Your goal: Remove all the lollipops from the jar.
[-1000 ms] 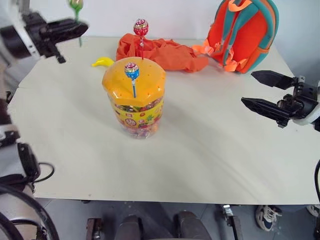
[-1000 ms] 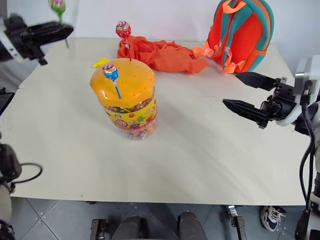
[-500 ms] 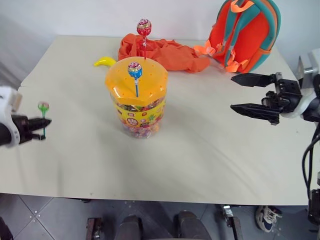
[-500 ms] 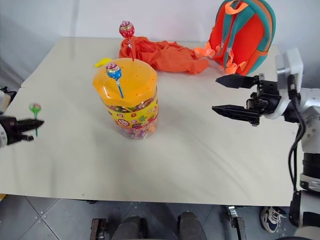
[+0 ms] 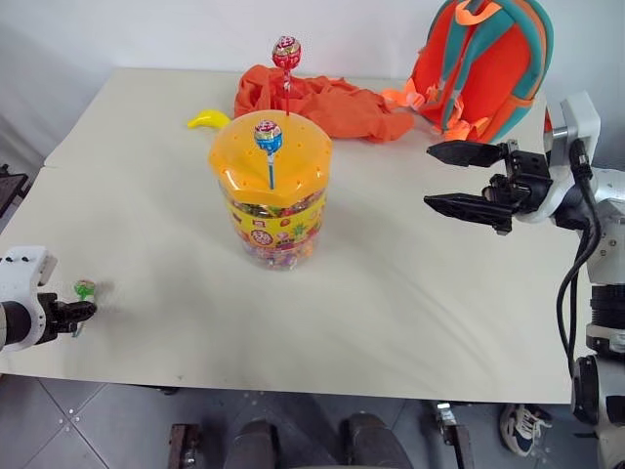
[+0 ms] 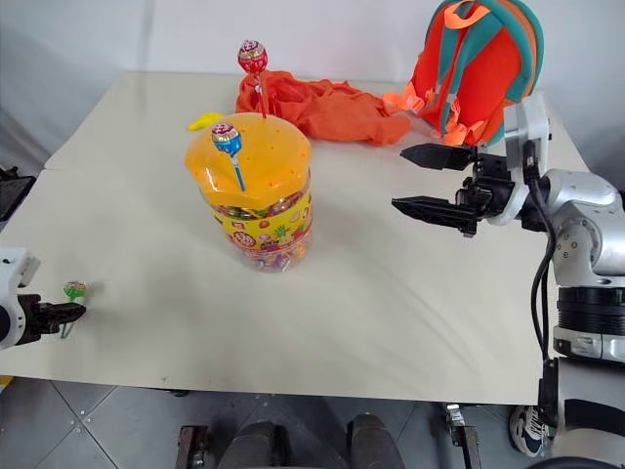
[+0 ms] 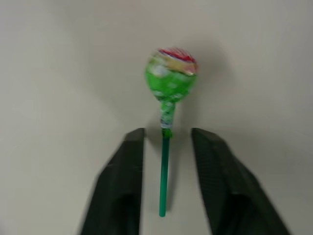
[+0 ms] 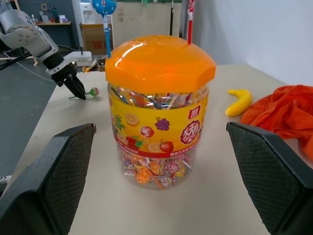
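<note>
Right wrist view: jar [image 8: 159, 112], yellow-red fruit label [image 8: 156, 129]

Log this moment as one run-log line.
left tool: open, green lollipop on table between its fingers | right tool: open, facing jar | blue lollipop, red lollipop: in lid

green lollipop [image 7: 171, 81] | stick between parted fingers [image 7: 120, 181] of left pincer [image 7: 167, 142] | just released
</note>
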Available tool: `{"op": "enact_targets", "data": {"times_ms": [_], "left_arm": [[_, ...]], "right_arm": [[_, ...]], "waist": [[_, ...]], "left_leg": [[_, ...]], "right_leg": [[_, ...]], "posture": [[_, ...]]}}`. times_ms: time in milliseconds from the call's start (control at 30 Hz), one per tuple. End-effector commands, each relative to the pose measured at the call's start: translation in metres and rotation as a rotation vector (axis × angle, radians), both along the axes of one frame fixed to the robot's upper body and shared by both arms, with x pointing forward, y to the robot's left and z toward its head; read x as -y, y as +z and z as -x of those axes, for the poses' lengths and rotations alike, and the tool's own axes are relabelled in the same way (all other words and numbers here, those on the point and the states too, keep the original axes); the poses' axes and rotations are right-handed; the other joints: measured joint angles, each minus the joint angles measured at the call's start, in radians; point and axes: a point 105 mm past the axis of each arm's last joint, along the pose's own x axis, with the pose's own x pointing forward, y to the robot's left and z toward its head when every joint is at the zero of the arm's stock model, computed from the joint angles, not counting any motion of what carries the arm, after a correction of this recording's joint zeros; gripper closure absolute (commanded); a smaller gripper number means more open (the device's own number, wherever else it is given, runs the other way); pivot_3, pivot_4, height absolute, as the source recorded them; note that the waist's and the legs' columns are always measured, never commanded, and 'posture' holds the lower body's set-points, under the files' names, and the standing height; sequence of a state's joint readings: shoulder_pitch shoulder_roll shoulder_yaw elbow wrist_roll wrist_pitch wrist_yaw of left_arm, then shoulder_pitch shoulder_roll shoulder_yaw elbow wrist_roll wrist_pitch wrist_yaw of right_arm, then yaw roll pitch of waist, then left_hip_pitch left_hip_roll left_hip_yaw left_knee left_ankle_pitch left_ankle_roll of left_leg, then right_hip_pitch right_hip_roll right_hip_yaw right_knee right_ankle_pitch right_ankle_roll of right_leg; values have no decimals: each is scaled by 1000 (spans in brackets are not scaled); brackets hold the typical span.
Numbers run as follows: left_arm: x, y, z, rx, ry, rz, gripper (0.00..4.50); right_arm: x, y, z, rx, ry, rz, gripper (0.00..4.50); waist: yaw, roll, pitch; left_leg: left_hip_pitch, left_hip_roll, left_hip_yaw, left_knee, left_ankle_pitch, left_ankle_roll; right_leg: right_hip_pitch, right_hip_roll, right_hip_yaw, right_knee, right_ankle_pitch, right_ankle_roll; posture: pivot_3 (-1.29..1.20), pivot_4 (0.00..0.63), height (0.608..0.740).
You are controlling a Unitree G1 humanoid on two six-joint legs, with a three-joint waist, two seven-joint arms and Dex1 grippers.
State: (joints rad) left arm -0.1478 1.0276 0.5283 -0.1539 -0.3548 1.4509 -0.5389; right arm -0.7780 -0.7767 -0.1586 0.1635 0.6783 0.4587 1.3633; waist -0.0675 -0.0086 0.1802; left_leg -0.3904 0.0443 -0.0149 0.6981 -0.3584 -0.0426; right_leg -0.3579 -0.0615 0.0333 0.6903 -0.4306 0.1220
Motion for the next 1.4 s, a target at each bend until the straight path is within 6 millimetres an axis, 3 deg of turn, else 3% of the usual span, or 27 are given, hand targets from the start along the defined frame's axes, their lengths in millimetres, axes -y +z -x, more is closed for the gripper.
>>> {"op": "enact_targets", "data": {"times_ms": [33, 200, 367, 467, 567, 667, 833, 1067, 1267, 1400], "left_arm": [[4, 28, -3, 65, -41, -43, 1411], [19, 78, -8, 200, -145, -64, 6], [31, 123, -13, 339, -275, -83, 6], [53, 156, -19, 516, -447, -43, 6], [73, 177, -17, 681, -611, 5, 6], [77, 175, -17, 739, -693, 5, 6], [83, 161, -17, 852, -853, 86, 6], [97, 169, -2, 1089, -1133, 256, 6], [94, 155, 10, 1085, -1243, 308, 6], [86, 143, 18, 1043, -1268, 313, 6]], "right_arm": [[2, 14, 4, 66, 4, 4, 0], [8, 19, 1, 89, -22, 19, 0], [12, 22, 1, 118, -36, 23, 0], [9, 26, 8, 135, -26, 19, 0], [5, 30, 20, 149, -13, 21, 0], [-7, 31, 36, 148, 20, 34, 0], [-49, 26, 59, 145, 110, 51, 0], [-83, 28, 47, 135, 114, -11, 0], [-116, 22, 35, 124, 144, -22, 0], [-151, 21, 36, 101, 260, -49, 0]], "waist": [[0, 0, 0], [-1, 0, 0], [-3, 0, 0], [-3, 1, 0], [-4, 1, 0], [-3, 1, 0], [-18, 1, 0], [-17, 1, 0], [-25, 1, 0], [-41, 1, 0]], "left_leg": [[0, 0, 0, 0, 0, 0], [0, 0, 0, 0, 0, 0], [0, 0, 1, -1, 0, 0], [0, 0, 2, -1, 0, 0], [0, 0, 3, 0, 0, 0], [0, 0, 3, -1, 0, 0], [0, 1, 3, -1, 0, 0], [0, 1, 2, 1, 0, 0], [1, 0, 0, 1, 0, 0], [1, 0, 0, 0, 0, 0]], "right_leg": [[0, 0, 0, 0, 0, 0], [0, 0, 0, 0, 0, 0], [0, 1, 0, -1, 0, 0], [-1, 1, -1, -1, 0, 0], [-1, 2, -1, 0, 0, 0], [-1, 2, -2, 0, 0, 0], [-1, 2, -1, -1, 0, 0], [-1, 2, -1, 1, 0, 0], [-2, 2, -3, 4, 0, 0], [-2, 2, -3, 5, 0, 0]], "posture": [[0, 150, 740], [0, 150, 740], [0, 150, 740], [0, 150, 740], [0, 150, 740], [0, 150, 740], [0, 150, 740], [0, 150, 740], [0, 150, 740], [0, 150, 740]]}}
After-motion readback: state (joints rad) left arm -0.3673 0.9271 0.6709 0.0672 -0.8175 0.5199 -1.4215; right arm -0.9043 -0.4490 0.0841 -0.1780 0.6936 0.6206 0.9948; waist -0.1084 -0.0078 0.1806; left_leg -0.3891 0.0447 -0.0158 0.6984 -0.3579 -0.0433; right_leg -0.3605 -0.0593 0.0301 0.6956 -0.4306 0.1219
